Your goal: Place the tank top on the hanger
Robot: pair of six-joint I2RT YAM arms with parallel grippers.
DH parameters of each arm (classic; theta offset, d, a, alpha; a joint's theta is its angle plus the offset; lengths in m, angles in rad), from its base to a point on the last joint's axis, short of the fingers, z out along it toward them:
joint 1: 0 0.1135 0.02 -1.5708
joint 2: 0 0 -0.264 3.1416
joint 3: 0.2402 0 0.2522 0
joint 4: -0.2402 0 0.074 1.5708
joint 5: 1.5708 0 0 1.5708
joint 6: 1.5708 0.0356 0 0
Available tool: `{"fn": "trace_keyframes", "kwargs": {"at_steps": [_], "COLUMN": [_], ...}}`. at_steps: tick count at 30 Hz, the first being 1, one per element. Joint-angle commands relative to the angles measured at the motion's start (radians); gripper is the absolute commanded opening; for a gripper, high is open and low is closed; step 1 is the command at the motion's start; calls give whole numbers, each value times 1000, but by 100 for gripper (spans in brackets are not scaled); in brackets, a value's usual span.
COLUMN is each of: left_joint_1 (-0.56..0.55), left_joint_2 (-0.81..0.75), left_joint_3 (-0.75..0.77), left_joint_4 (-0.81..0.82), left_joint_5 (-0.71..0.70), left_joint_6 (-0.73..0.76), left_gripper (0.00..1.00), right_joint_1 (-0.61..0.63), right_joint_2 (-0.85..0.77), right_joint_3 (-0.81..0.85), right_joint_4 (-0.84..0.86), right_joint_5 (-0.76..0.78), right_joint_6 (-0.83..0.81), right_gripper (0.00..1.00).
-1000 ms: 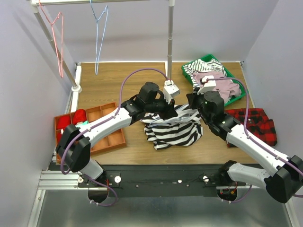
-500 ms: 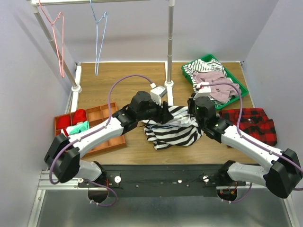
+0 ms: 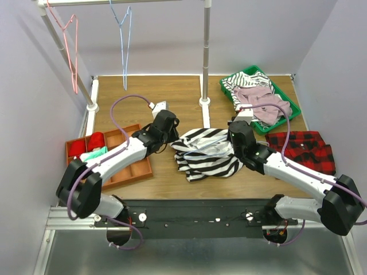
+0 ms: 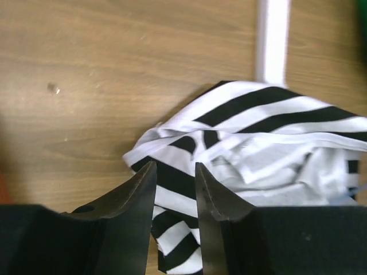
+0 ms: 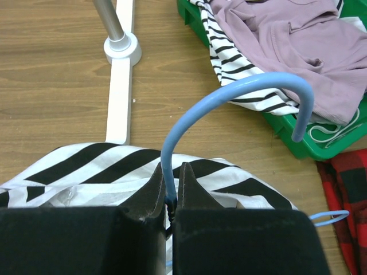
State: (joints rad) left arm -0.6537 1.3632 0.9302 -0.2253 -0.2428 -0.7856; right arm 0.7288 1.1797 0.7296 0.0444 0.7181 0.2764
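Note:
The black-and-white striped tank top lies bunched on the table between my two arms. My right gripper is at its right edge. In the right wrist view it is shut on the neck of the light-blue hanger; the hook curves up and one end sticks out to the right of the tank top. My left gripper is open and empty just left of the top. In the left wrist view it hovers over the top's left edge.
A second light-blue hanger and a pink-red hanger hang on the rail. The rack pole stands behind the top. A green tray holds a pale pink garment. Plaid cloth lies right, a red organiser left.
My left gripper has let go of the tank top and drawn back to the left. The top has sunk onto the table. My right gripper has lowered slightly, still holding the hanger.

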Motion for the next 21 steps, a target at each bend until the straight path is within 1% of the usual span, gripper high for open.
{"fn": "trace_keyframes", "kwargs": {"at_steps": [1, 2, 3, 8, 10, 13, 14, 16, 17, 19, 20, 21], "left_joint_1": [6, 6, 6, 8, 12, 16, 16, 17, 17, 17, 17, 17], "left_joint_2": [114, 129, 155, 217, 241, 281, 287, 303, 307, 301, 295, 280], "left_joint_3": [61, 62, 62, 76, 87, 105, 104, 108, 111, 116, 119, 122], "left_joint_4": [-106, -98, -73, -16, 6, 18, 26, 46, 49, 63, 64, 64], "left_joint_5": [-133, -121, -112, -87, -63, -46, -41, -15, -6, 16, 29, 37], "left_joint_6": [-56, -58, -58, -49, -32, -30, -30, -26, -12, 6, 15, 34], "left_gripper": [47, 53, 57, 65, 65, 63, 56, 46, 32, 21, 10, 5], "right_joint_1": [11, 11, 12, 14, 14, 15, 14, 15, 14, 14, 15, 15], "right_joint_2": [1, 1, 3, 9, 11, 14, 18, 23, 26, 32, 43, 49], "right_joint_3": [-15, -15, -13, 4, 11, 24, 28, 36, 39, 48, 62, 70], "right_joint_4": [26, 26, 26, 17, 11, 3, 0, -11, -12, -26, -34, -41], "right_joint_5": [60, 60, 58, 57, 61, 63, 63, 64, 64, 72, 86, 98], "right_joint_6": [27, 29, 29, 30, 27, 24, 24, 29, 29, 30, 33, 38], "right_gripper": [1, 1, 1, 1, 1, 1, 1, 1, 1, 1, 1, 1]}}
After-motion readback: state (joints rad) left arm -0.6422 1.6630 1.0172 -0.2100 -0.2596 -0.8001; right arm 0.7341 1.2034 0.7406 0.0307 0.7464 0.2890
